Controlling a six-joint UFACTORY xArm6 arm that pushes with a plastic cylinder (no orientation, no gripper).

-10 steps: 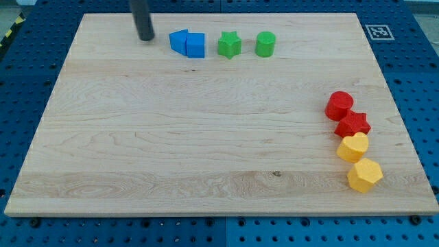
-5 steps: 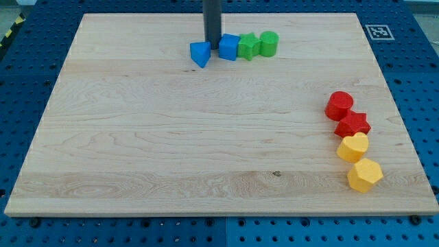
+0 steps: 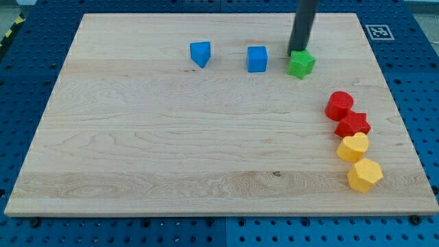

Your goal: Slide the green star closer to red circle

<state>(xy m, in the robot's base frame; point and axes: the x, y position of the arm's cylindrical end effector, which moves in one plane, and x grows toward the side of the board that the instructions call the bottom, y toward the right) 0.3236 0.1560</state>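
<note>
The green star (image 3: 301,64) lies near the view's top right on the wooden board (image 3: 171,137). My tip (image 3: 298,51) is against the star's upper left side, the dark rod rising above it. The red circle (image 3: 339,105) sits down and to the right of the star, with a gap of about one block width between them. The second green block from the earlier frames does not show.
A blue triangular block (image 3: 200,53) and a blue cube (image 3: 257,59) lie left of the star. Below the red circle are a red star (image 3: 352,124), a yellow block (image 3: 353,147) and a yellow hexagon (image 3: 364,174).
My tip has swept right along the top row. The green star moved right and down toward the red circle. The blue cube moved right, and the green cylinder dropped out of sight.
</note>
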